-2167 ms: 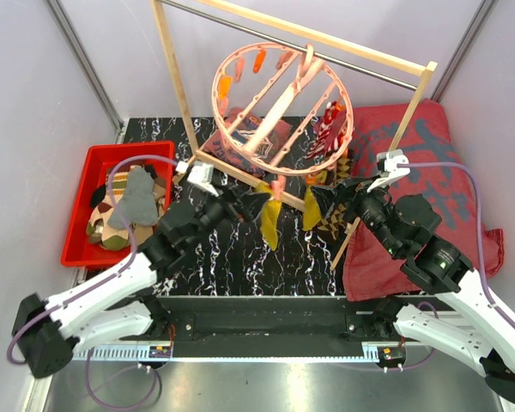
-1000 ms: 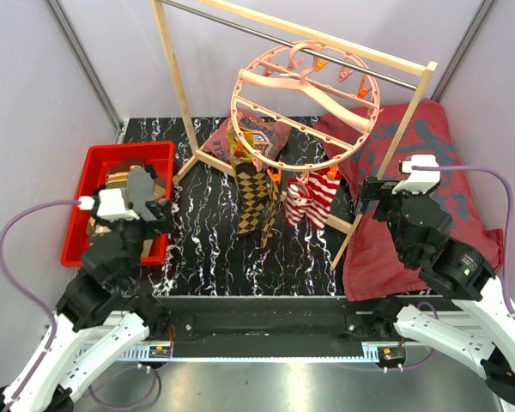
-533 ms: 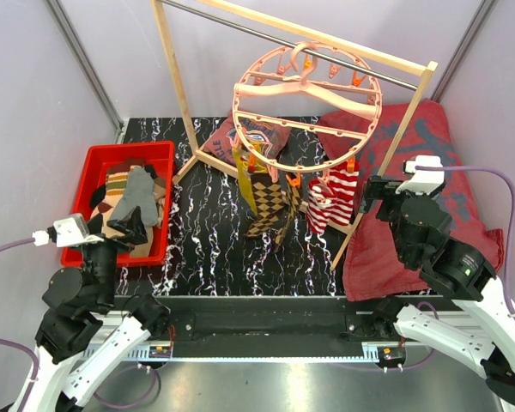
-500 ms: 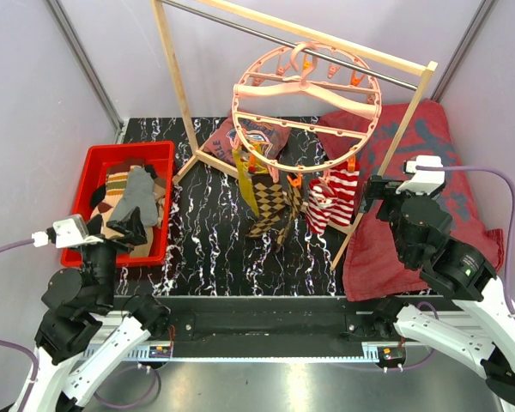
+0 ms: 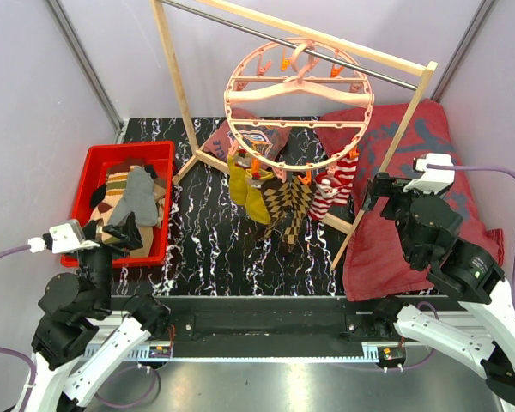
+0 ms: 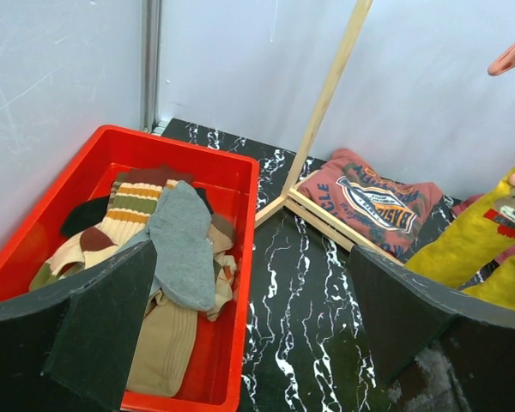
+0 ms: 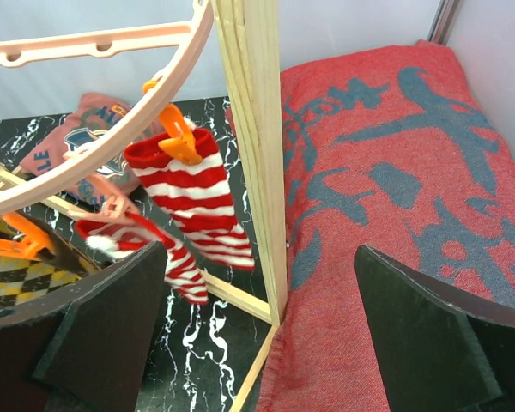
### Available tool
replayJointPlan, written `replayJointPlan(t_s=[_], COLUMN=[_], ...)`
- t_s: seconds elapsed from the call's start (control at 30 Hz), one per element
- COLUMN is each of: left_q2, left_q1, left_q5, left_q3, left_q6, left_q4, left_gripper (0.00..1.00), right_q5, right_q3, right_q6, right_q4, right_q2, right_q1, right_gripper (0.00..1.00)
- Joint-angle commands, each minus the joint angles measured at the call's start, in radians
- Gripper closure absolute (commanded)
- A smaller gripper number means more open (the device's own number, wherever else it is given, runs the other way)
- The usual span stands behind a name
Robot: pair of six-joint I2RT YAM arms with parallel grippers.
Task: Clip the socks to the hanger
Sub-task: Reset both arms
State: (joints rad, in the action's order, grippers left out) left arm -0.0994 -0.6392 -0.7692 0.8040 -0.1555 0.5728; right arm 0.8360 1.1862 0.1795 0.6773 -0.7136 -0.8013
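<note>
Left gripper [image 6: 253,335]: jaws wide apart, empty, high over the near end of the red bin [image 6: 245,283]. The bin holds a loose heap of soft socks, with a grey sock [image 6: 184,249] on top of tan striped ones. Right gripper [image 7: 262,335]: jaws wide apart, empty. A wooden post [image 7: 253,129] stands straight ahead, between it and the hanger [image 5: 299,107]. The hanger is a pink plastic ring with crossbars, hung from the rail [image 5: 386,75]. On its near rim hang a yellow sock [image 5: 245,189], an argyle sock [image 5: 287,202] and a striped sock [image 7: 193,210] under an orange clip [image 7: 178,142]. A second striped piece hangs below; its clip is unclear. Red patterned cloth [image 7: 386,172] to the right, folded shirt [image 6: 373,197] behind. Table [image 5: 206,249] black with white veins; plain grey walls.
</note>
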Motion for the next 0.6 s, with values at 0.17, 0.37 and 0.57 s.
replayJointPlan(t_s=[0.17, 0.37, 0.57], left_q2=[0.012, 0.015, 0.020], left_q1=[0.003, 0.003, 0.003], left_q5=[-0.041, -0.042, -0.041], left_q3=[0.035, 0.031, 0.035], left_q6=[0.033, 0.033, 0.034], left_q4=[-0.016, -0.016, -0.016], left_gripper=[0.01, 0.01, 0.01], right_q5=[0.012, 0.017, 0.020], right_q3=[0.044, 0.049, 0.047], right_q6=[-0.008, -0.017, -0.020], right_q4=[-0.018, -0.016, -0.016], right_q2=[0.003, 0.003, 0.003], right_q1=[-0.004, -0.004, -0.004], right_gripper=[0.00, 0.00, 0.00])
